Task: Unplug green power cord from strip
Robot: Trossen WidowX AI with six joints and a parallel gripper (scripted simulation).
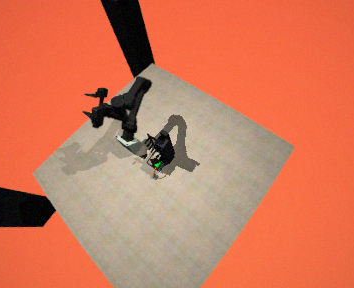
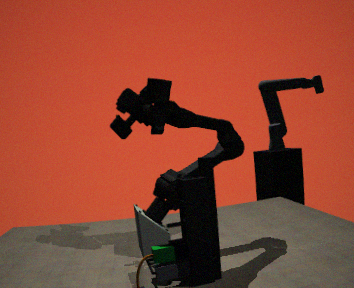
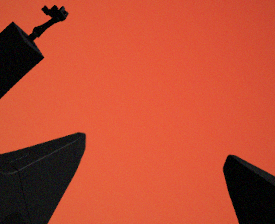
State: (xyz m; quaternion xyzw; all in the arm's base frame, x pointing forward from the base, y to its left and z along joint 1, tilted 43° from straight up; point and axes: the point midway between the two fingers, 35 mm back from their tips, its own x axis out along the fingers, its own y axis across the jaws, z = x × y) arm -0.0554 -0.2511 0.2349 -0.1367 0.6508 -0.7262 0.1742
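Observation:
My gripper [image 1: 85, 103] [image 2: 120, 114] [image 3: 157, 152] is open, with nothing between its fingers. It is raised high above the tabletop, well away from the green piece. A green block-like piece [image 1: 158, 164] [image 2: 163, 254], seemingly the green plug, sits low beside a tall black box. A thin orange-brown cord [image 2: 138, 272] curves down in front of it in the exterior view. A dark grey block [image 2: 166, 274] lies just below the green piece. The power strip cannot be made out clearly, and whether the green plug sits in a socket cannot be told.
The tall black box [image 1: 164, 148] [image 2: 201, 230] stands close beside my arm's base. A pale panel [image 1: 128, 142] [image 2: 150, 231] leans beside it. A second arm [image 2: 273, 107] [image 3: 44, 27] stands on a black pedestal [image 2: 280, 175] [image 3: 8, 62] beyond the table [image 1: 220, 215] [image 2: 315, 240].

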